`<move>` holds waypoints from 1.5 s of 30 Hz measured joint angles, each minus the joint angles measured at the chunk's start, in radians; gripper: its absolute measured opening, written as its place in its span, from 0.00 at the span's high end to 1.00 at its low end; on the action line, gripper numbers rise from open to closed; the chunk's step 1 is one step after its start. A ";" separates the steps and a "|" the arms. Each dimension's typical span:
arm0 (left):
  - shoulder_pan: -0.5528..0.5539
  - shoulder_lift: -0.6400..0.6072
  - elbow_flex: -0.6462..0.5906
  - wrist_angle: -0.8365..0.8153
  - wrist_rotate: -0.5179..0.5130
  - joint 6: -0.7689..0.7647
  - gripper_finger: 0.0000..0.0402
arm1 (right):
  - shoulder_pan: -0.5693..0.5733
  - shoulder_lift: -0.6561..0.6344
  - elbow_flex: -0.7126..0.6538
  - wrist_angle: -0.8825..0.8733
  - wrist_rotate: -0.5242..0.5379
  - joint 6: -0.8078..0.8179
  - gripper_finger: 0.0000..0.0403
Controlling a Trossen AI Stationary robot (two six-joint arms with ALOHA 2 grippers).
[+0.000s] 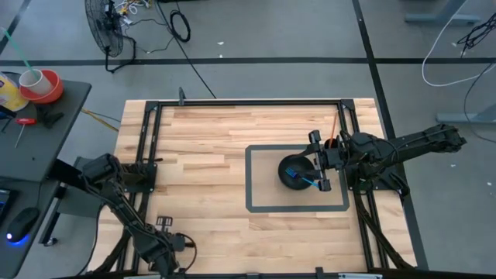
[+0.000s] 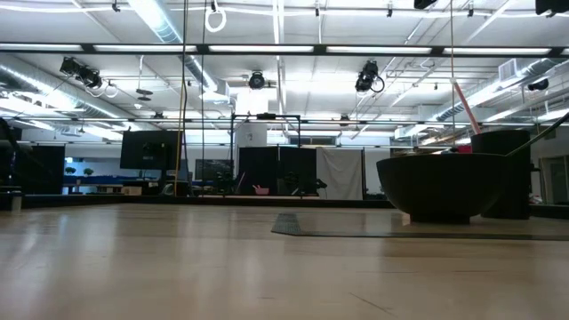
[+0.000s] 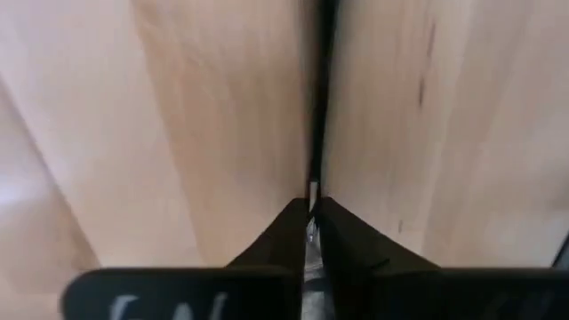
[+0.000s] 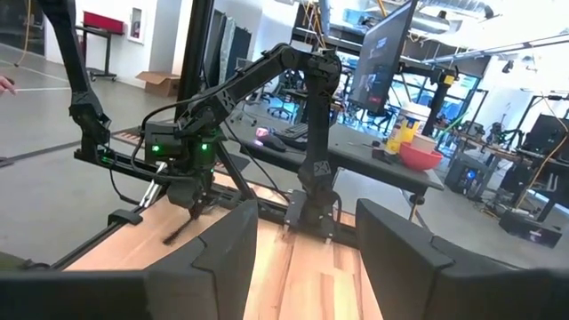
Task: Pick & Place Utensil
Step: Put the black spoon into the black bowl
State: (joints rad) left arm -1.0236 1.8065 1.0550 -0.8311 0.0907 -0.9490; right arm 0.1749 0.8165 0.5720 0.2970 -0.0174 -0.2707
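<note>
Overhead, the left gripper (image 1: pixel 172 245) sits low by the table's (image 1: pixel 209 147) near edge, fingers (image 3: pixel 286 233) pressed together on a thin dark utensil, with bare wood all around. Across the table the right gripper (image 1: pixel 317 160) hangs over the bowl (image 1: pixel 297 170) inside the dark taped rectangle (image 1: pixel 297 178), fingers (image 4: pixel 233 244) spread. A blue utensil (image 1: pixel 304 180) lies in the black bowl. Beyond the table stretches an open workshop with desks.
</note>
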 joint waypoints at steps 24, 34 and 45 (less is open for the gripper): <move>0.312 0.000 0.054 0.060 -0.439 0.213 0.96 | 0.000 0.000 -0.025 -0.008 0.041 0.033 0.52; 0.415 -0.045 0.056 -0.025 -0.705 0.333 0.96 | 0.000 0.112 -0.031 0.000 0.194 0.080 0.52; 0.555 -0.274 0.052 -0.207 -1.104 0.354 0.92 | -0.004 0.398 0.020 0.150 0.272 0.325 0.52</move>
State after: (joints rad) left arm -0.4686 1.5328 1.1067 -1.0379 -1.0134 -0.5946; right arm 0.1705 1.2146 0.5924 0.4470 0.2543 0.0544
